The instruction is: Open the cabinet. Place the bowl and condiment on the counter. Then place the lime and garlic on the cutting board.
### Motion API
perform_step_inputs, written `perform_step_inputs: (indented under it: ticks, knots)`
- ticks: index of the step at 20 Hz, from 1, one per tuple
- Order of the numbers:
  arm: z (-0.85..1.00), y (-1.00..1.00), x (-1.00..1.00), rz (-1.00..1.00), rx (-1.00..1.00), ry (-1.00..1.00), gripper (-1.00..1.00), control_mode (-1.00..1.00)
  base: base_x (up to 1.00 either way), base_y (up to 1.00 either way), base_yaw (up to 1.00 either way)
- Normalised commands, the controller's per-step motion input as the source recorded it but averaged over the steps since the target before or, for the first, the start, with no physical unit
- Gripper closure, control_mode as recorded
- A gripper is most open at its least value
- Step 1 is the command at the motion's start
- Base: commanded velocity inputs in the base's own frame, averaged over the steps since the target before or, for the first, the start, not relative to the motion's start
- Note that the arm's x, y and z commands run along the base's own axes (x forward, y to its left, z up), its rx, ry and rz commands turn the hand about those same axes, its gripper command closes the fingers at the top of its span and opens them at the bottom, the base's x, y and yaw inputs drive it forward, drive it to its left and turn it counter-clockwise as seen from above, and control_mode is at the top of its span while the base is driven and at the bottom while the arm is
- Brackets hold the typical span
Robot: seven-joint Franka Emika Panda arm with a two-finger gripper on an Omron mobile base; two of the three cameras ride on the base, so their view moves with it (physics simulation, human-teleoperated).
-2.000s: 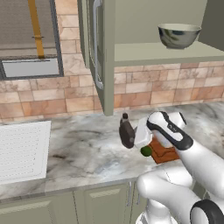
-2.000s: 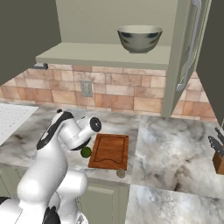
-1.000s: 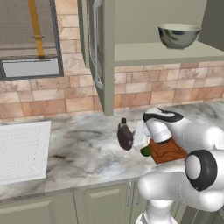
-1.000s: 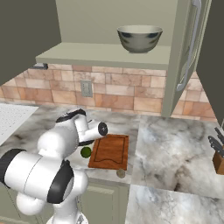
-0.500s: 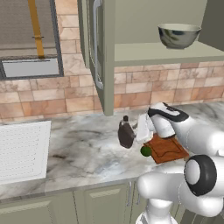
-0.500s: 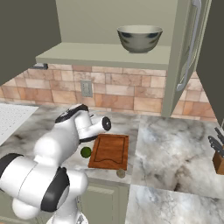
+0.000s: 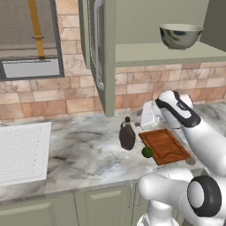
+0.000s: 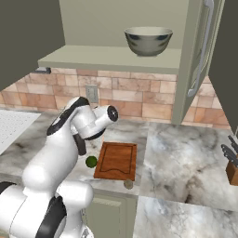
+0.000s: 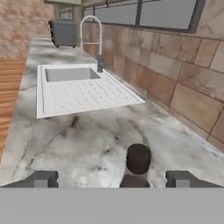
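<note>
Condiment (image 9: 138,162) cap — ahead of spread gripper (image 9: 113,179) tips

The wall (image 7: 66,99) behind the worktop is tiled in brick-like blocks of pink, tan and brown. A white sink (image 9: 81,89) with a ribbed drainboard is set into the top, a curved chrome tap (image 9: 92,39) rising at its back edge. Above it a window (image 7: 28,37) shows a grey frame and a yellow vertical bar. A socket (image 8: 91,93) sits on the tiles. A knife block (image 8: 231,165) stands far right. Pale green base cupboards (image 7: 79,205) run below.
</note>
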Motion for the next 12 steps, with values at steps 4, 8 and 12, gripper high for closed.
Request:
perform_step_inputs:
  ticks: [4, 8, 12]
  knots:
    - [0.93, -0.14, -0.58, -0.13, -0.1, 0.05, -1.0, -1.0, 0.0, 0.0, 0.0]
    - [0.66, -0.01, -0.39, -0.17, -0.48, -0.2, -1.0, -1.0, 0.0, 0.0, 0.0]
    - [0.93, 0.0, -0.05, -0.19, -0.57, -0.21, -1.0, -1.0, 0.0, 0.0, 0.0]
